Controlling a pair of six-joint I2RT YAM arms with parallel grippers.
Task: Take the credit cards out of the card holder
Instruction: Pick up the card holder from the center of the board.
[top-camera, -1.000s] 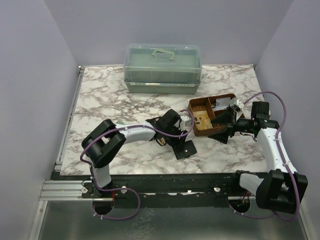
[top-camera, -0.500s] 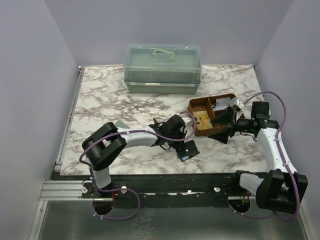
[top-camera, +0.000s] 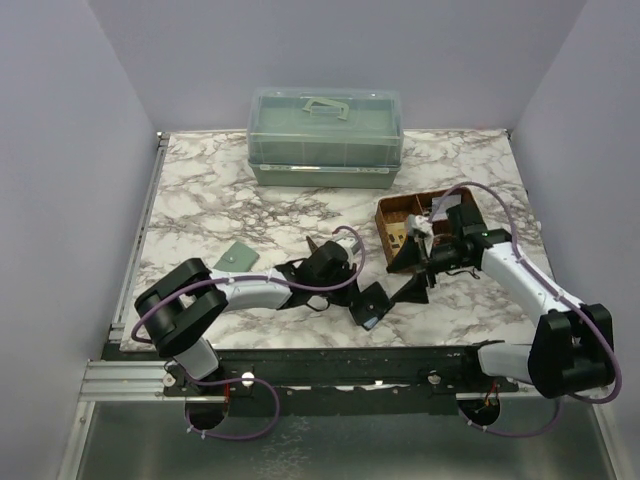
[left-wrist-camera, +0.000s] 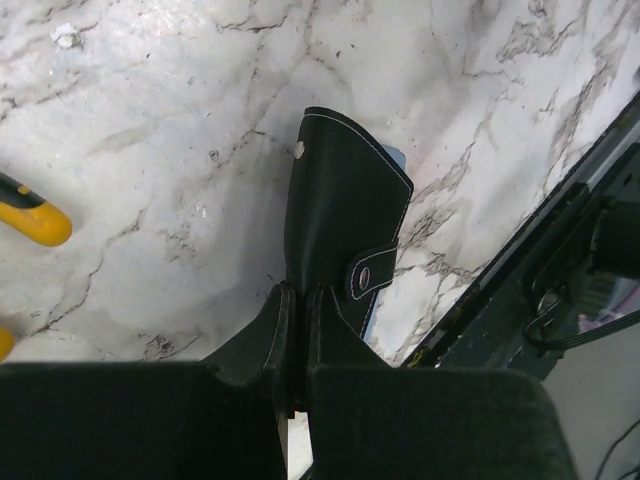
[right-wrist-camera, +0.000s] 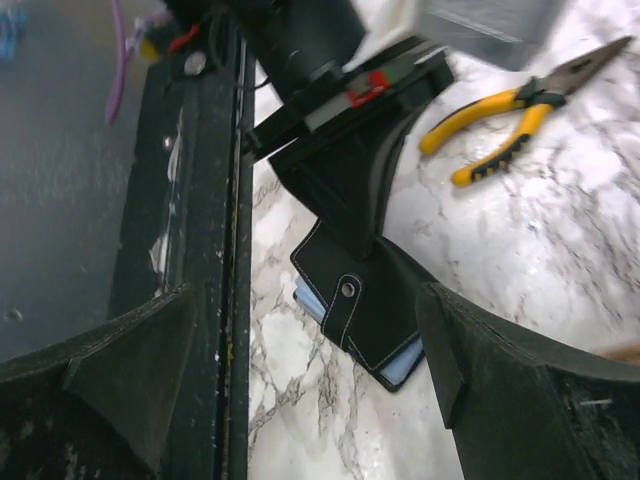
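The card holder (top-camera: 369, 305) is a small black wallet with white stitching and a metal snap (right-wrist-camera: 348, 289), lying near the table's front edge. My left gripper (left-wrist-camera: 297, 298) is shut on its near edge, and from above the left gripper (top-camera: 350, 292) sits just left of it. Pale blue-grey layers (right-wrist-camera: 401, 362) peek from the holder's open side. Whether they are the credit cards or the lining I cannot tell. My right gripper (top-camera: 413, 285) stands open just right of the card holder (right-wrist-camera: 375, 300), not touching it, with wide-spread fingers (right-wrist-camera: 500, 385).
Yellow-handled pliers (right-wrist-camera: 505, 125) lie beyond the left gripper, one handle (left-wrist-camera: 30, 218) showing at the left. A sage-green wallet (top-camera: 238, 257) lies behind the left arm. A brown tray (top-camera: 393, 213) stands behind the right arm, a green lidded box (top-camera: 325, 135) at the back. The black table rail (right-wrist-camera: 200, 250) runs close by.
My left gripper closed on the card holder's edge and the arm drew back to the left, uncovering the green wallet. The right gripper swung from the tray down toward the holder.
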